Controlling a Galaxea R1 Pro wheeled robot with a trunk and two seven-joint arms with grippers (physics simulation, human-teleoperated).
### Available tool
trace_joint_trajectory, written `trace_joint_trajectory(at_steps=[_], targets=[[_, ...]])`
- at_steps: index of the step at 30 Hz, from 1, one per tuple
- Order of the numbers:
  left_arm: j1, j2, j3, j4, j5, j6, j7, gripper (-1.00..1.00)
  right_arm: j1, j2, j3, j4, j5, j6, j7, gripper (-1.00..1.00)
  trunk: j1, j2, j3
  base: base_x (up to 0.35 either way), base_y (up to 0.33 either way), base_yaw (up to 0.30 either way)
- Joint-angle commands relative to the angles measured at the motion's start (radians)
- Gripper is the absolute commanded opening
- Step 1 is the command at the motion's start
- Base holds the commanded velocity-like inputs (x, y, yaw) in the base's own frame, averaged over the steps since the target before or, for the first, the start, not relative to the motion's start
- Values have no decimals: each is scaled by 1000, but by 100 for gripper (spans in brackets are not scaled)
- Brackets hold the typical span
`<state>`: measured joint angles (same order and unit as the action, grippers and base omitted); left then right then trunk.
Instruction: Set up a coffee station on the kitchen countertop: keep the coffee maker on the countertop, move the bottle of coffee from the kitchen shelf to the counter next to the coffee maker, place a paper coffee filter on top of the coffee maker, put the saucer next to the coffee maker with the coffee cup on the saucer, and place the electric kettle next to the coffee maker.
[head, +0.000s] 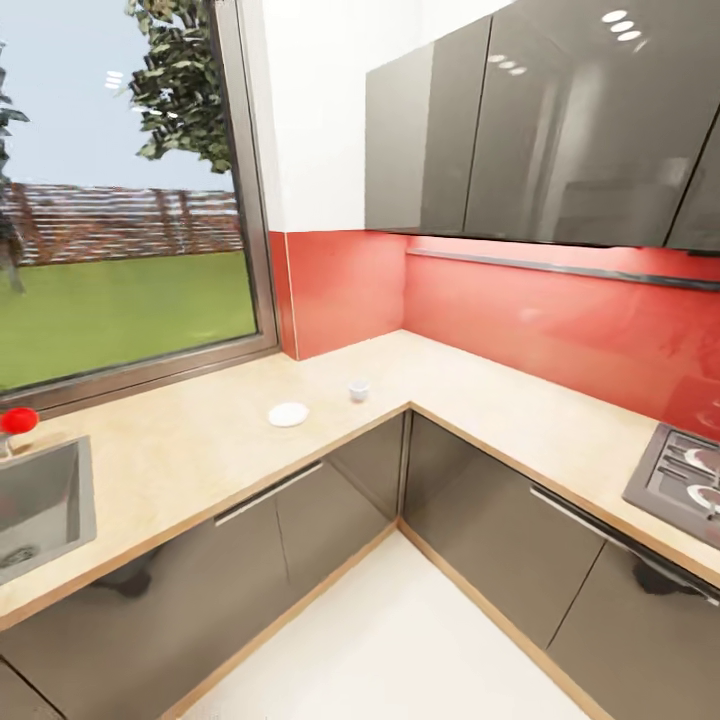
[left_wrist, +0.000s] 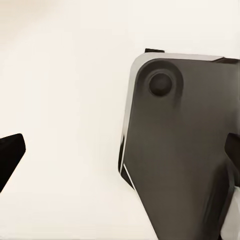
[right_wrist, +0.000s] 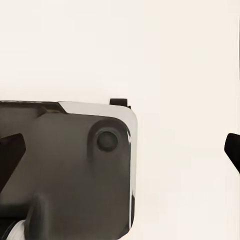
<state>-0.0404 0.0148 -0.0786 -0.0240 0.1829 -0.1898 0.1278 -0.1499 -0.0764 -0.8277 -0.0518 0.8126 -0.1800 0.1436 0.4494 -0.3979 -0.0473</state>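
Countertop: L-shaped, tan, running under the window.
Saucer: flat on countertop, nearer the sink than the cup.
Cup: upright, near saucer, apart from it, toward the corner.
Shelf: on red backsplash above countertop.
Jaws: both grippers open and empty.

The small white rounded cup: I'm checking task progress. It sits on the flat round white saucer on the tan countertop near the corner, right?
Not quite. In the head view the small white rounded cup stands on the tan countertop beside the flat round white saucer, apart from it, near the corner.
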Motion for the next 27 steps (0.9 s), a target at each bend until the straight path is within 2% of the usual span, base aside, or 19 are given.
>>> trace_joint_trajectory(at_steps=[1, 14, 27], targets=[[-1, 0, -9, 1, 9, -3, 3, 100, 0, 0, -8, 0, 5, -3, 5, 100, 1, -2, -2, 0, -263, 279], [-1, -1, -8, 0, 10, -4, 3, 100, 0, 1, -8, 1, 3, -3, 5, 100, 1, -2, -2, 12, -261, 279], [-1, 0, -5, -1, 12, -5, 3, 100, 0, 1, -8, 1, 3, -3, 5, 100, 1, -2, -1, 7, -18, 277]])
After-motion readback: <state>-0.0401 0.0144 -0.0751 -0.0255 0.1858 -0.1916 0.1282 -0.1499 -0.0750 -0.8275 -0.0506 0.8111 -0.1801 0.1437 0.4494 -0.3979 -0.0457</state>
